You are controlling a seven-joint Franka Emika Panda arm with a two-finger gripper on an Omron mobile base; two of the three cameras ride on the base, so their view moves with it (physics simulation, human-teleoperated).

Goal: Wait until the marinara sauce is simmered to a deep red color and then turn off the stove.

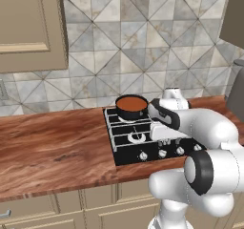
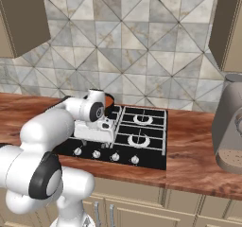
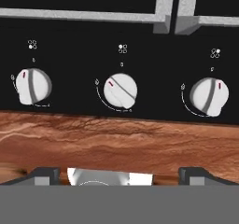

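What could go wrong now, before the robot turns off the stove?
1. Three knobs sit close together in the hand view; the middle knob is turned, its neighbours are upright. The open gripper could take a wrong one.
2. The sauce looks brownish-orange rather than deep red, so turning off the stove now may be too early.
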